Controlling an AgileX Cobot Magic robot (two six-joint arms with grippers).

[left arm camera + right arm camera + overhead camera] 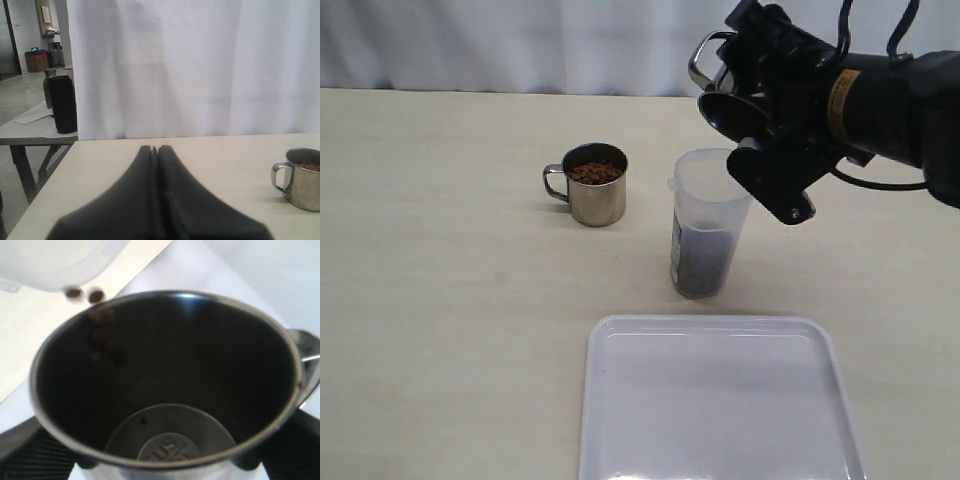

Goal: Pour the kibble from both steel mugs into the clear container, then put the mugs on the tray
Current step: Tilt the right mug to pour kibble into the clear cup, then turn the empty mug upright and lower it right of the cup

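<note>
My right gripper (pixel 757 108) is shut on a steel mug (pixel 717 105) and holds it tipped on its side just over the mouth of the clear container (pixel 706 215). Kibble (pixel 698 265) fills the container's lower part. In the right wrist view the mug (pixel 165 365) is nearly bare, its stamped mark (pixel 170 449) showing, and a few pellets (pixel 82 294) drop past its rim toward the container's rim (pixel 50 267). The second mug (pixel 597 195) stands upright to the container's left, full of kibble (pixel 595 173). My left gripper (pixel 155 150) is shut on nothing, well short of that mug (pixel 302 185).
The white tray (pixel 720 400) lies close in front of the container, near the table's front edge. A curtain hangs behind the table. Off the table's side, a second table holds a dark bottle (pixel 62 102).
</note>
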